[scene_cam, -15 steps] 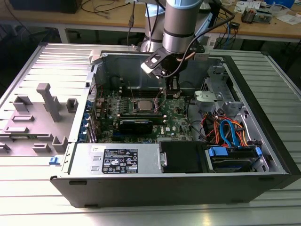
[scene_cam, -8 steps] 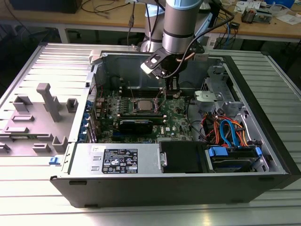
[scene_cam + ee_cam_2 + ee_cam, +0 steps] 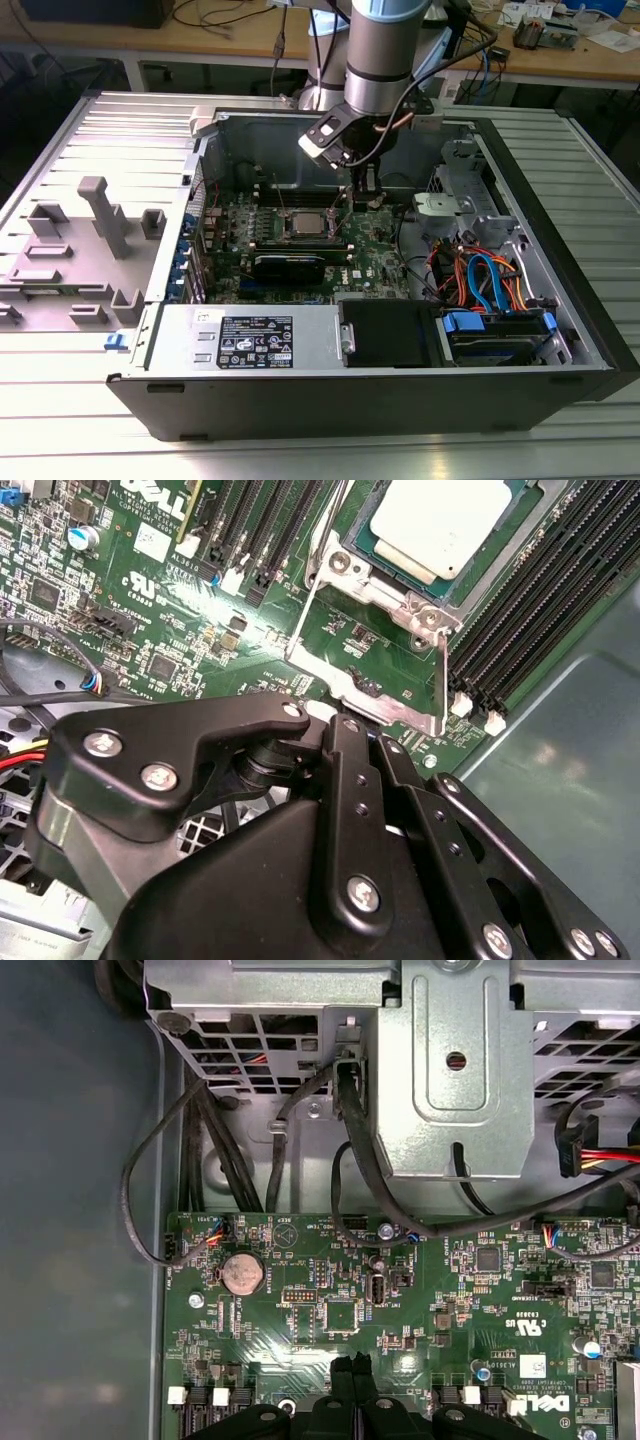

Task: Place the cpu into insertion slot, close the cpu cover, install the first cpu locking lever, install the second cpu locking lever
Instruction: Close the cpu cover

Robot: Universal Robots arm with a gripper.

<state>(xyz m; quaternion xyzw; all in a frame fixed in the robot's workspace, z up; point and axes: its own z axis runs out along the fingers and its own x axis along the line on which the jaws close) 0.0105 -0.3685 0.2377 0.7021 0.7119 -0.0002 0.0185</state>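
From my station I see the black two-finger gripper (image 3: 366, 188) hanging from the grey arm inside the open black computer case (image 3: 330, 405), which lies on a ribbed aluminium table (image 3: 90, 430). In the first wrist view its fingertips (image 3: 342, 1378) are pressed together, and I can make out nothing between them. They hang over the green motherboard (image 3: 300, 1345); I cannot tell whether they touch it.

The small flat square cpu (image 3: 440, 525), with its silvery-tan metal top, sits in the socket. The cpu cover (image 3: 352, 568), a thin silvery metal frame with an open middle, stands open, tilted up off the chip. One thin wire lever (image 3: 312, 590) runs along one side of the socket and a second wire lever (image 3: 443, 680) along another. In the exterior view both seem to angle up off the board, though I cannot be sure they are unlatched.

In the exterior view the gripper is near the socket, towards the exterior view's right and a little farther back, and apart from the cpu. Black memory slots (image 3: 540, 590) flank the socket, and a long black card (image 3: 290, 266) lies on its nearer side.

The first wrist view also shows a round silver coin battery (image 3: 242, 1274) on the board. Beyond the board's edge there is a grey metal drive cage (image 3: 455, 1110) with black cables looping from it.
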